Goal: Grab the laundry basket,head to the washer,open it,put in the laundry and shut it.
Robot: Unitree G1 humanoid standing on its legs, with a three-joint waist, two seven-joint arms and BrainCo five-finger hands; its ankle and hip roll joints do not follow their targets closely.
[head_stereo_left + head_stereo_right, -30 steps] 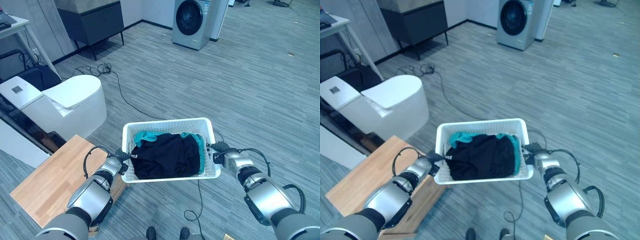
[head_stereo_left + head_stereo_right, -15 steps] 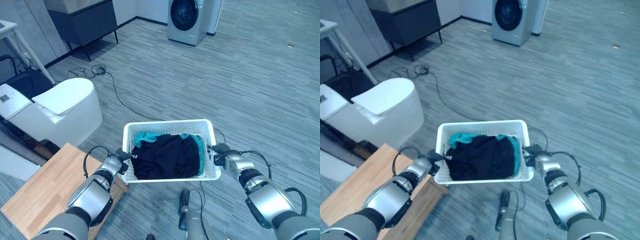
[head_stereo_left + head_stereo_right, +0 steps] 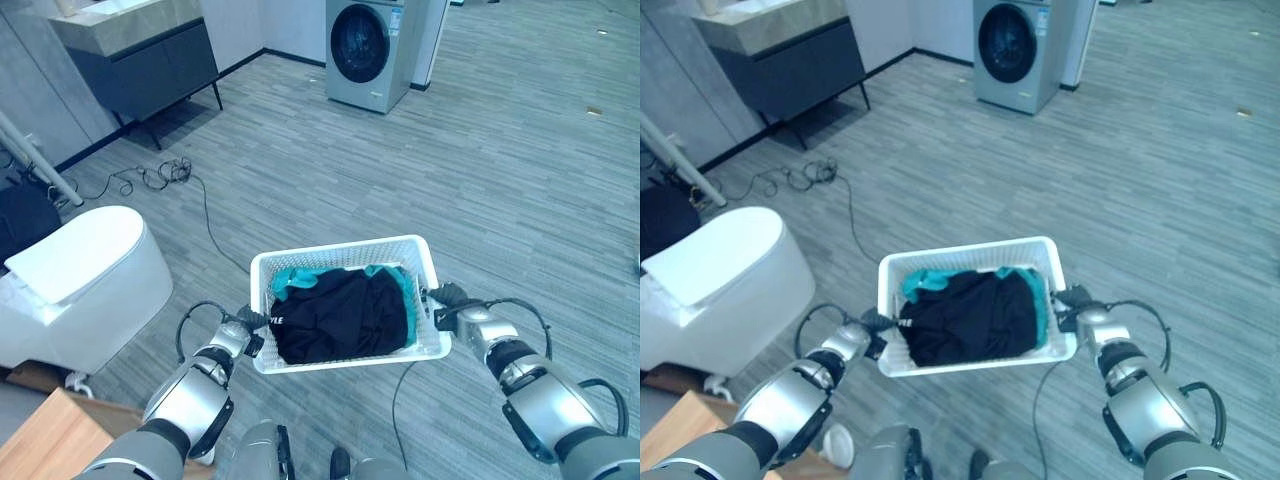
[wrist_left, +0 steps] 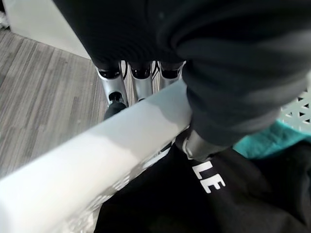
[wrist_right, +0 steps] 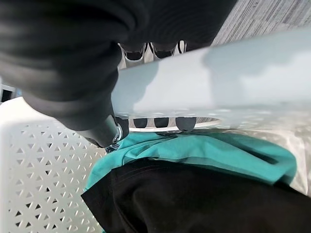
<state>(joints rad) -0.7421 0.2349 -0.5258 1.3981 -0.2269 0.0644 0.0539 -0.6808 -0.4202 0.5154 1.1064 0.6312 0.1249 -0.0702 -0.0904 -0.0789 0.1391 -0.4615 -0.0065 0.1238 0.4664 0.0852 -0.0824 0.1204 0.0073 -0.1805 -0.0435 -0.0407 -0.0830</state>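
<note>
One laundry basket [image 3: 345,262] is in play, carried in the air between the two hands above the grey plank floor [image 3: 520,180]. It is white plastic, rectangular, with walls pierced by small triangular holes and a thick smooth rim. Inside it lie two pieces of laundry: a black garment [image 3: 340,315] with white lettering on top, filling most of the basket, and a teal garment [image 3: 295,273] beneath it that peeks out along the far side and the right wall (the right wrist view shows the teal cloth folded just under the rim).

The left hand [image 4: 133,85] holds the basket's left rim, its fingers curled down over the outside of the rim and its thumb [image 4: 197,145] pressed on the inside against the black cloth. The right hand [image 5: 155,51] clasps the right rim likewise, fingers wrapped around it with their dark tips showing through beneath, thumb [image 5: 104,128] inside the basket wall.

One washer [image 3: 368,52] stands at the far end of the room, well apart from the basket, silver-grey with its round dark door closed. To the left of the robot are one white toilet [image 3: 75,280], one dark cabinet [image 3: 140,70] with a pale top, and the corner of one wooden surface [image 3: 40,440] at the lower left.
</note>
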